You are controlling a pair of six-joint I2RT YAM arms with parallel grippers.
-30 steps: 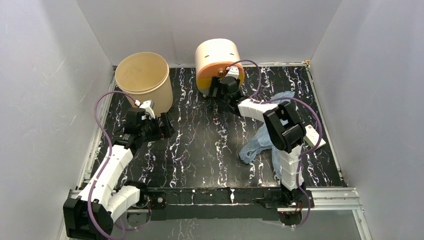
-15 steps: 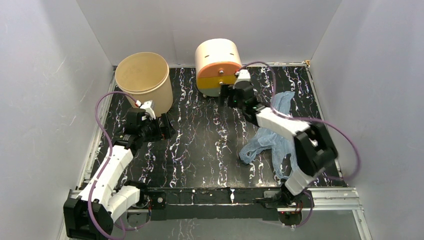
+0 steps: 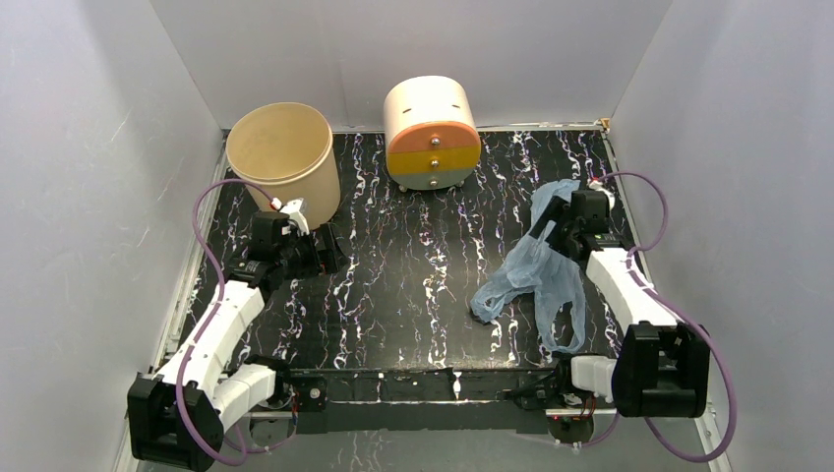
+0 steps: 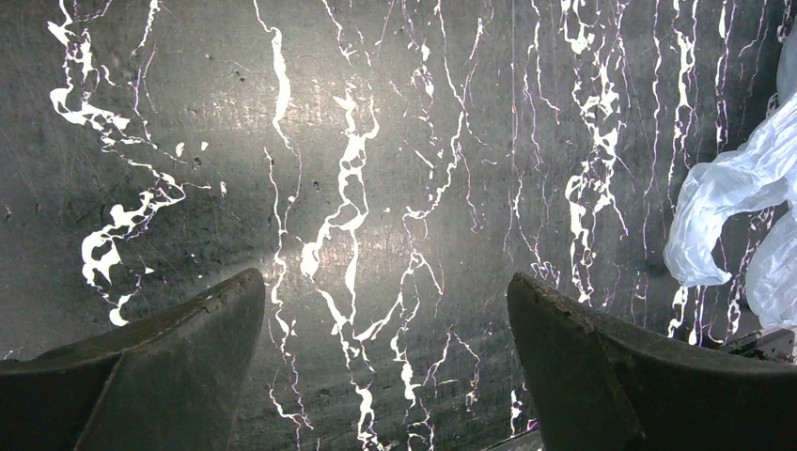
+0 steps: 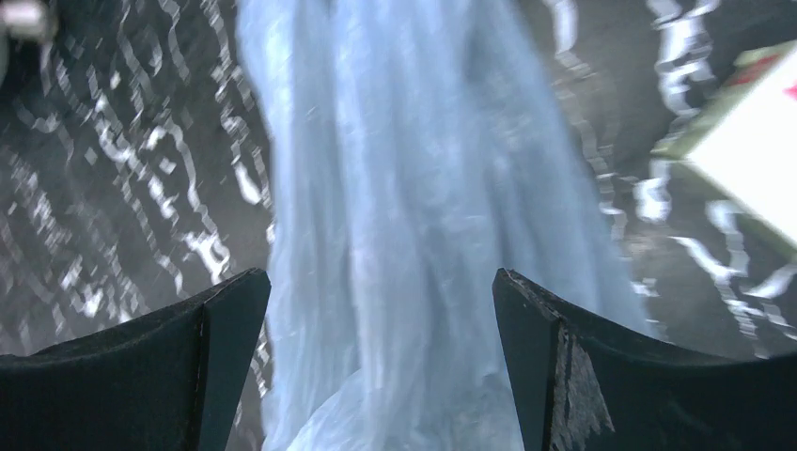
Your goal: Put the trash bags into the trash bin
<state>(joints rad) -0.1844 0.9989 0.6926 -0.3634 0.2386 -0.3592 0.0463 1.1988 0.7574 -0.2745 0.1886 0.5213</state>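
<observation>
Thin film on a marbled black top

We see the bag (image 5: 414, 188) as thin, translucent pale-blue plastic film, crinkled and softly shiny. The table (image 4: 188, 122) looks like a smooth black sheet veined in white, with a dull sheen and fine scratches where the light pools. The bin (image 3: 310, 187) is matt beige and smooth-walled; we cannot tell plastic from card. The cylinder (image 3: 431, 133) looks smooth and matt too. The fingers (image 4: 160, 366) are matt black, a little rough at the edges.
</observation>
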